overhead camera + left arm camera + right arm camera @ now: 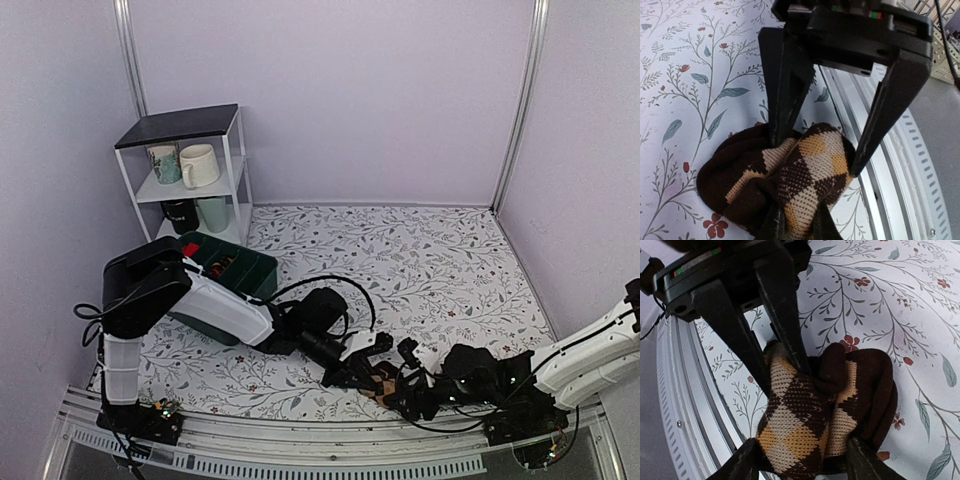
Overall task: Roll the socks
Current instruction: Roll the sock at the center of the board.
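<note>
L fingers (774,226) (bottom edge, L wrist view): close together, clamped on a fold of the socks (810,165), w/ argyle knit filling the narrow gap btw. them. R fingers (746,462) (bottom edge, R wrist view): set wide apart, one on each flank of the same bundle, both touching fabric; whether they squeeze it cannot be told. The two pairs meet the bundle from opposite sides. L tips enter the argyle part, and R tips straddle both the argyle and plain-brown parts. Socks: brown w/ tan-and-yellow diamond pattern, bunched into one rounded lump. The lump rests on the floral-print counter (430,270) just beside the metal rail (912,165) at the near edge, slightly R of centre in the top view. Both arms lie low, reaching inward to the lump. Far L corner: white shelf (190,125) w/ mugs (198,165); green bin (240,265) in front of it, well apart from the socks.
</note>
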`<control>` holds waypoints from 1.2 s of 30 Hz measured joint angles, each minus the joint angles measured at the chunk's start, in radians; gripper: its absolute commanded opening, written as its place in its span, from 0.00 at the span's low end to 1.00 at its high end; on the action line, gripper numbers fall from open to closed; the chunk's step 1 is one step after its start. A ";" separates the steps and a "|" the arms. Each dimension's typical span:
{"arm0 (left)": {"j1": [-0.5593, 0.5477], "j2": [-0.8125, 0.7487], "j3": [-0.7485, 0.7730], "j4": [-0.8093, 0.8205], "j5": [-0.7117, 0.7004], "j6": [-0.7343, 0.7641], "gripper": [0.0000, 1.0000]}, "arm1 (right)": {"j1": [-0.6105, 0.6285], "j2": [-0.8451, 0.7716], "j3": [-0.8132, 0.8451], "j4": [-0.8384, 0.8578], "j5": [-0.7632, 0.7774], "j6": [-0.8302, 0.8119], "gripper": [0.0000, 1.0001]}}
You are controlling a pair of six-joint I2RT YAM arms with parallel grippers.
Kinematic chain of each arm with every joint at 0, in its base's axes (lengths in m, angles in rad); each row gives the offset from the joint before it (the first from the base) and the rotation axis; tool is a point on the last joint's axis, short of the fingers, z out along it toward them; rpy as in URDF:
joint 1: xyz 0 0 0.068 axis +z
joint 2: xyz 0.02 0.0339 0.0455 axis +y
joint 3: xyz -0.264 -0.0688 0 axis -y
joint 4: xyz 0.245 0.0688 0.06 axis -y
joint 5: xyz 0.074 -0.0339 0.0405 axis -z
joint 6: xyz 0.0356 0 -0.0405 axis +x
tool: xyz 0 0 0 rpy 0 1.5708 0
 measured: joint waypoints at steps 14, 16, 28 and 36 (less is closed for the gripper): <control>-0.016 -0.075 -0.082 0.059 -0.113 -0.009 0.19 | -0.006 0.040 -0.009 0.068 -0.015 0.087 0.04; -0.037 -0.134 -0.140 0.090 -0.186 -0.010 0.23 | -0.014 0.036 -0.018 0.096 -0.035 0.112 0.03; -0.055 -0.436 -0.396 0.177 -0.404 0.137 0.82 | -0.100 0.075 -0.015 0.098 -0.156 0.214 0.03; -0.065 -0.340 -0.374 0.248 -0.329 0.273 0.99 | -0.159 0.193 0.048 0.130 -0.299 0.228 0.03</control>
